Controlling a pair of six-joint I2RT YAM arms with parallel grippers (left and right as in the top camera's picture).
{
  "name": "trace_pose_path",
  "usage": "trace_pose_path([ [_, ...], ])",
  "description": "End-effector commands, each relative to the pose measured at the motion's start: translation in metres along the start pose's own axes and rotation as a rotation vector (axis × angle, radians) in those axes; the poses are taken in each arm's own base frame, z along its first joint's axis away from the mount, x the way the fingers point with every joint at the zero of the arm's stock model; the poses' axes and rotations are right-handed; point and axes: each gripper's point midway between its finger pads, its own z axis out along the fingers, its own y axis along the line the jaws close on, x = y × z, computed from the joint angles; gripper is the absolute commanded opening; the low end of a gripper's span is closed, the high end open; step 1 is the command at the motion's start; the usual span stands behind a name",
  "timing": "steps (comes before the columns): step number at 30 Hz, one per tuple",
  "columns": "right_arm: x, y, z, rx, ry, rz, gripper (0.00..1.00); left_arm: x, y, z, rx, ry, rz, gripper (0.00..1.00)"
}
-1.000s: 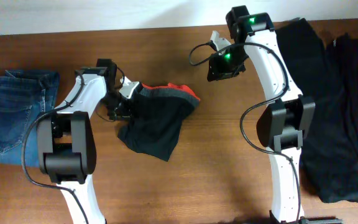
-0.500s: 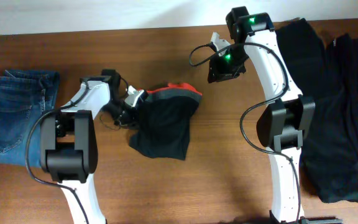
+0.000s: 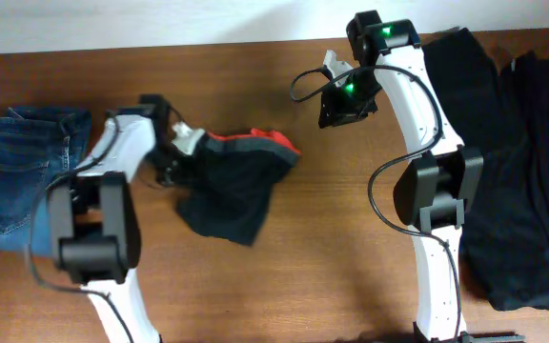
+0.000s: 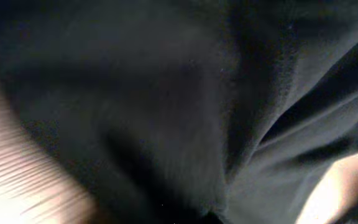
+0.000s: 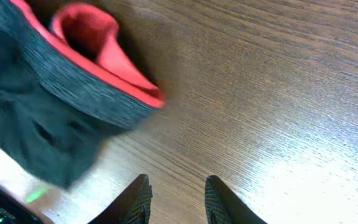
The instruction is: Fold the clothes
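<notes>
A bunched pair of black trousers (image 3: pixel 232 186) with red-orange waistband lining (image 3: pixel 260 142) lies on the brown table, left of centre. My left gripper (image 3: pixel 177 152) sits at the trousers' left edge, shut on the fabric. Black cloth (image 4: pixel 166 93) fills the left wrist view and hides the fingers. My right gripper (image 3: pixel 335 107) hovers over bare wood to the upper right of the trousers, open and holding nothing. The right wrist view shows that gripper (image 5: pixel 178 196) above wood, with the trousers (image 5: pixel 48 118) and their red lining (image 5: pixel 98 43) at upper left.
Folded blue denim jeans (image 3: pixel 22 176) lie at the table's left edge. More black garments (image 3: pixel 503 162) are spread along the right side, beside the right arm's base (image 3: pixel 437 191). The table's back edge runs along the top.
My left gripper has gone from open to shut on the trousers' left edge. The trousers slid right, then back left with the arm. The right arm has not moved.
</notes>
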Motion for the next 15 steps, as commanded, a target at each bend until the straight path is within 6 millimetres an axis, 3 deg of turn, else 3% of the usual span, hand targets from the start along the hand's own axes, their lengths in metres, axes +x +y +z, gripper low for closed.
trace_pose_path([
  [1,-0.002,0.007,-0.011,0.004,-0.024,-0.025,0.33,-0.012,0.040,-0.081,-0.239,-0.171,-0.063,0.00],
  [3,-0.002,0.007,-0.011,0.004,-0.024,-0.025,0.33,-0.005,0.067,-0.112,-0.372,-0.212,-0.104,0.00],
  [7,-0.002,0.007,-0.011,0.004,-0.024,-0.026,0.33,0.011,0.101,-0.153,-0.557,-0.242,-0.158,0.00],
  [15,-0.002,0.007,-0.011,0.004,-0.024,-0.025,0.33,0.016,0.120,-0.195,-0.690,-0.278,-0.154,0.00],
])
